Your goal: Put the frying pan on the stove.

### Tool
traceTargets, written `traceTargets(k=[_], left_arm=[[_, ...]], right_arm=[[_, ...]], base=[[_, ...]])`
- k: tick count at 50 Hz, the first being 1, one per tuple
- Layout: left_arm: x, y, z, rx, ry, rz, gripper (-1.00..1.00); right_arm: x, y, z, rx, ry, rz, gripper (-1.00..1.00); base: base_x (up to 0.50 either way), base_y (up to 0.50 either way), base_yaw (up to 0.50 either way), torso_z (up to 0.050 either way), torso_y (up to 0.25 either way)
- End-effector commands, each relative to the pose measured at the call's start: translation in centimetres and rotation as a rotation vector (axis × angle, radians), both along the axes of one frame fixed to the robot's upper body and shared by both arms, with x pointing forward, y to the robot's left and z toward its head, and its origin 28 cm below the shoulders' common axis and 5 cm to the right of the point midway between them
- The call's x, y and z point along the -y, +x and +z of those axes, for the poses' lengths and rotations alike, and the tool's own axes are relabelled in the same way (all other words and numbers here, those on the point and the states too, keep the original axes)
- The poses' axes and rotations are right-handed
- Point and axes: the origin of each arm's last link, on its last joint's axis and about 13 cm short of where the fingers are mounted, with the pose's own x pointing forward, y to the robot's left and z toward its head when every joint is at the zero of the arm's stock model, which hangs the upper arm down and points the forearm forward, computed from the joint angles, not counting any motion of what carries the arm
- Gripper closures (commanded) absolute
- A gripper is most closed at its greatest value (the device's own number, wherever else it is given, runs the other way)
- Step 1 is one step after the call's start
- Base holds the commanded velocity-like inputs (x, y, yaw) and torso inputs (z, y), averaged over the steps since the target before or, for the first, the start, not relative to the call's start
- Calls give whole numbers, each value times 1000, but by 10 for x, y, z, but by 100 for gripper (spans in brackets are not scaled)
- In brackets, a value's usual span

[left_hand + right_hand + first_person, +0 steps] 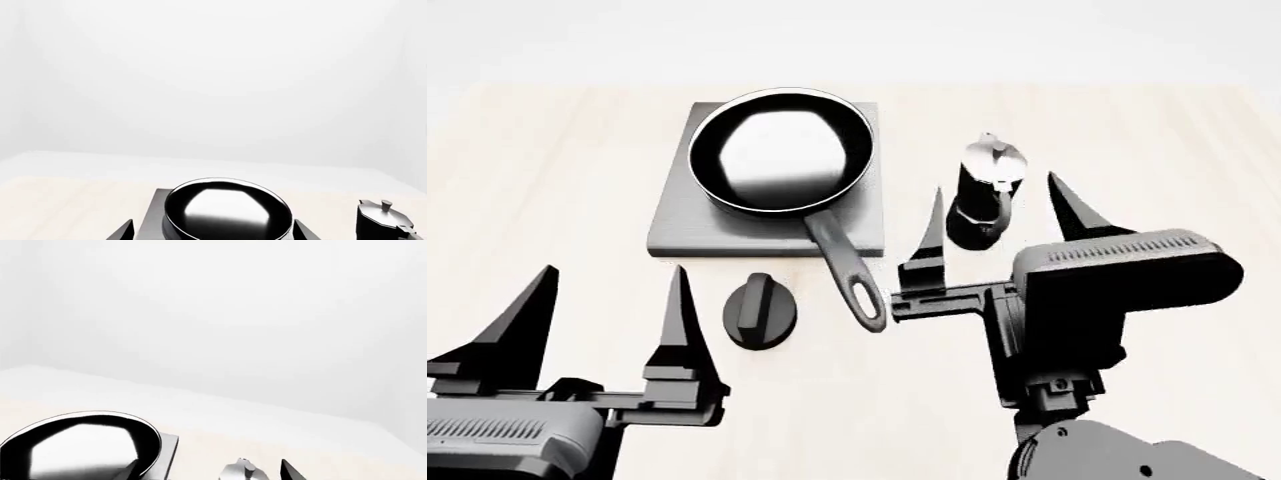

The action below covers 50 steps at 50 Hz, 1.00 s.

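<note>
Both grippers sit near, fingers wide open, holding nothing: left gripper (607,305), right gripper (998,222). Farther off, the frying pan (781,150) already rests on the stove (681,225). Its handle points near and slightly right, closer to the right gripper.

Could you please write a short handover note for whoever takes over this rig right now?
Left hand: open, holding nothing, low over the table near the robot.
Right hand: open, holding nothing, just in front of the moka pot.
Frying pan: sitting on the stove, bowl inside the plate's outline, handle sticking out past the near edge toward the robot. A black knob lies on the table beside the handle's end.
Done: the pan appears placed on the stove and released.
Left: probably nothing beyond confirming it sits flat and keeping both arms clear.
</note>
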Motion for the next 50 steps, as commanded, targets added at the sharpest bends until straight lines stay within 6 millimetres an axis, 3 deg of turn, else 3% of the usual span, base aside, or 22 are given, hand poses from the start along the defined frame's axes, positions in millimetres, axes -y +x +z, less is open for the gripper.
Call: traceTargets(k=[1,5,16,50], left_arm=[[2,0,0,-6,3,-14,-100],[2,0,0,-7,5,-21,-100],[5,-1,1,-14,65,-42,-100],[-15,1,-5,-29,81,67,-100]], right_arm=[[9,-16,-30,56,63,-42,-100],[10,-19,-43,51,50,-53,-100],[14,-22,-58,22,30,-96,-100],[49,-29,-43,49,119,-261,-100]], base=[[0,0,0,0,0],[0,0,0,0,0],[0,0,0,0,0],[0,0,0,0,0]])
